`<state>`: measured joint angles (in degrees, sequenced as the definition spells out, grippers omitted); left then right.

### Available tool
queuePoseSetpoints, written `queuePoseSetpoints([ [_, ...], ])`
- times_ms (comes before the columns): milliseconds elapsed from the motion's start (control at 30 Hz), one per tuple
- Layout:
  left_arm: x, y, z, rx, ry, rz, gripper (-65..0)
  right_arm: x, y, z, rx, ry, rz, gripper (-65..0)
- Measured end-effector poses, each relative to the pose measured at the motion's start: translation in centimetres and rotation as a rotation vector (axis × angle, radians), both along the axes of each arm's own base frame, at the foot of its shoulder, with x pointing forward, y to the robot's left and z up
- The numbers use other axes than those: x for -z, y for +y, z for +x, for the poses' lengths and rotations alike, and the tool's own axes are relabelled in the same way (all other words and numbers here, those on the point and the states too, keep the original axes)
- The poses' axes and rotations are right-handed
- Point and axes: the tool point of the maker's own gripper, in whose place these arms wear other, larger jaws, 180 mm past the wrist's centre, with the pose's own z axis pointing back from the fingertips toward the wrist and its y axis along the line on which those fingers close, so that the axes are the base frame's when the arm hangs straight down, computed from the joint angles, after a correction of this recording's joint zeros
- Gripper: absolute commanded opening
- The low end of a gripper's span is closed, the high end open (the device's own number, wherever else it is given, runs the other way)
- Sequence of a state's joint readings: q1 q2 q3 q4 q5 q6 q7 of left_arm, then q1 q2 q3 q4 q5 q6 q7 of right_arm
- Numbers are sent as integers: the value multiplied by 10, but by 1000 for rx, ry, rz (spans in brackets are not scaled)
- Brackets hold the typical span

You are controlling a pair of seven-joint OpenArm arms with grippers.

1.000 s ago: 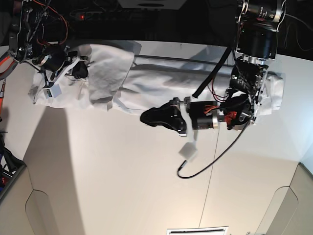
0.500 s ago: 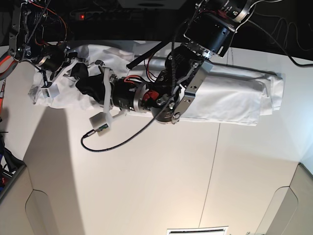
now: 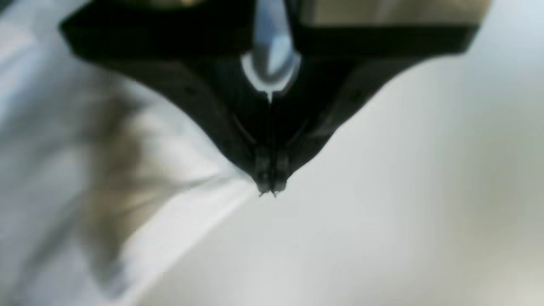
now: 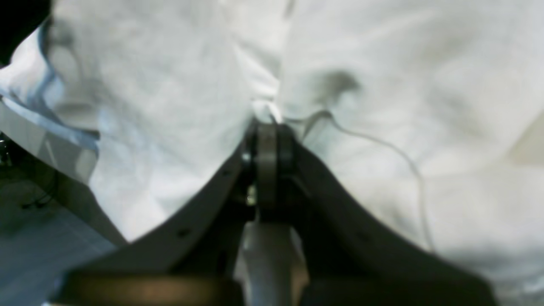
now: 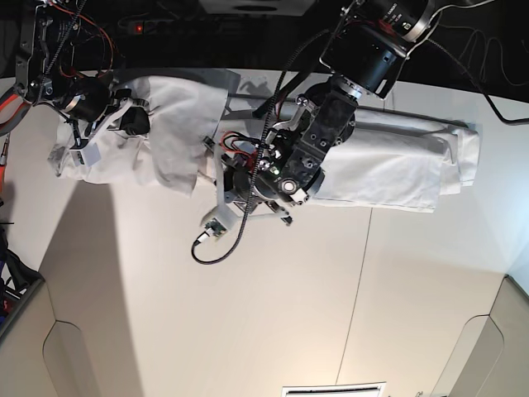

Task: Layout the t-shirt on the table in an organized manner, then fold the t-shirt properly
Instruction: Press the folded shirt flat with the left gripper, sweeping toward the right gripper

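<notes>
Overhead, the shirt (image 5: 388, 161) lies as a long band across the far part of the table (image 5: 248, 331), its right-hand portion folded flat into a neat strip, its left-hand portion still a rumpled heap. The left gripper (image 5: 216, 169) sits low over the middle of the band, near the cloth's front edge, with its cable looping onto bare tabletop; from here I cannot tell how its jaws stand. The right gripper (image 5: 124, 116) is at the rumpled end, buried in the fabric. In the left wrist view, blurred, the left gripper (image 3: 268, 187) has its jaws pressed together with nothing seen between them, tips hanging over bare table (image 3: 382, 212) just beside the shirt's (image 3: 106, 170) edge. In the right wrist view, the right gripper (image 4: 267, 127) is clamped on a small pinch of shirt (image 4: 382, 85), which fills nearly the whole frame, creased, with a loose thread trailing across it. By my reading the lengthwise fold is largely done on one side, while the bunched end needs smoothing and the crosswise folds remain.
</notes>
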<state>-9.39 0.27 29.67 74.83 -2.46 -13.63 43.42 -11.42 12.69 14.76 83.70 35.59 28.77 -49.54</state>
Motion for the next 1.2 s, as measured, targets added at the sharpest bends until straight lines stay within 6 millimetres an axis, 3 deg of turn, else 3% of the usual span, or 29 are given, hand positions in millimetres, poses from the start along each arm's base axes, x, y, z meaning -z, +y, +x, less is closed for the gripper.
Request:
queuePoseSetpoints([
  [100,5,21,6,-40,-17,38,-650,0,0,0,0,0,-1,-650],
  [333,-1,32,20,-63,-54,45,-650,-5,2,0,-15,5,-3,-650],
  [400,-8,37,31,-80,-73,43,-650,-12,4,0,-43,5,-16,-572],
  [500,-17,45,44,-111,-92,39,-650,-32,7,10,-74,-54,-39,-501],
  [833,-63,77,75,-239,-188,-18,-650,-112,2,50,-75,-334,-103,-498],
  [1067,-109,121,95,-336,-294,-86,-650,-138,25,54,-114,-427,29,-498],
  [1200,-121,163,102,-419,-309,-125,-650,-141,39,53,-145,-434,69,-499],
])
